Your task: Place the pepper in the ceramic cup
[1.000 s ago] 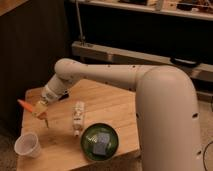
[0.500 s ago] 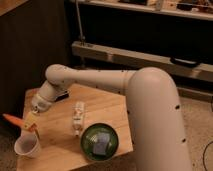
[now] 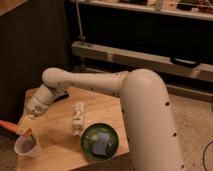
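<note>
**Pepper at the cup, held past the table's left edge**

We see the white arm (image 3: 135, 100) filling most of the view, its thick forearm sweeping from lower right up and over to the left side of the wooden table (image 3: 60, 150). On the table, near the front edge, sits the green plate (image 3: 100, 141) with a bluish item in it. Just beside the plate, toward the table's middle, lies a white bottle-like tube (image 3: 77, 119). At the front left corner stands the ceramic cup (image 3: 27, 146), upright. The gripper (image 3: 25, 127) is low at the table's left edge, just above the cup, its fingers pressed together on the pepper (image 3: 7, 124). The pepper sticks out leftward past the table edge, and an orange bit shows at the cup's rim.
</note>
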`<state>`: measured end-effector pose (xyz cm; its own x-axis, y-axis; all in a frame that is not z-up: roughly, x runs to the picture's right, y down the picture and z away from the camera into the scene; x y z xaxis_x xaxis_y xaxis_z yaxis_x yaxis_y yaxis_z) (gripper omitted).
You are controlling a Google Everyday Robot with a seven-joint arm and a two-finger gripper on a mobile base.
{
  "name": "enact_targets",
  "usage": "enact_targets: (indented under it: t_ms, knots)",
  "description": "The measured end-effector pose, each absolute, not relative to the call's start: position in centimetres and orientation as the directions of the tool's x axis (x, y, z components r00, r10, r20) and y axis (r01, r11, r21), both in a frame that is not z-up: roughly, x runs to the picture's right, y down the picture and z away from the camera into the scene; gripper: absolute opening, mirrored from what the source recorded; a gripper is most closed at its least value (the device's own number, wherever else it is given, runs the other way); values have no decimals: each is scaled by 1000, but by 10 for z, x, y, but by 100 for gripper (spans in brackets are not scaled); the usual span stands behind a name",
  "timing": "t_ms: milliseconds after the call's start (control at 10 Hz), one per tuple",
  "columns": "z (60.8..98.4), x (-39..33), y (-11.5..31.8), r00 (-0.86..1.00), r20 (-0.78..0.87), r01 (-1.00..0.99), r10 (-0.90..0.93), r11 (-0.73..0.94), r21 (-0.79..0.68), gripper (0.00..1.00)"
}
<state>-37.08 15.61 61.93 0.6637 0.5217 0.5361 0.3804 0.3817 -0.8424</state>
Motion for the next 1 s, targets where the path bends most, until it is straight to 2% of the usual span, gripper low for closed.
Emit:
enact_targets:
  t_ms: [1000]
  knots:
    - [650,-392,186,585,635,492,504,401,-772,6]
